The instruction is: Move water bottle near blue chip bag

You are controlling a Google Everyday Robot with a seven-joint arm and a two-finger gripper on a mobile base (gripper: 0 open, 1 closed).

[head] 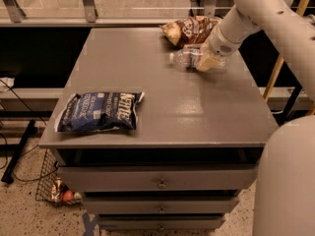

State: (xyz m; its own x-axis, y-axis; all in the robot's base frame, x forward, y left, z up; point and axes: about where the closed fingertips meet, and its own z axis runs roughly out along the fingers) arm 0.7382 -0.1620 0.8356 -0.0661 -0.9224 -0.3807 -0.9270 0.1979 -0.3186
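Note:
The water bottle [186,58] lies on its side at the far right of the grey table [197,107], white cap pointing left. My gripper [207,61] is down at the bottle's middle, covering part of its body, with the arm reaching in from the upper right. The blue chip bag [100,111] lies flat near the table's front left edge, far from the bottle.
A brown-and-cream chip bag [189,29] lies just behind the bottle at the table's back edge. Drawers [160,181] are below the tabletop. A wire basket [54,183] and cables are on the floor at the left. My base [288,181] stands at the table's right front.

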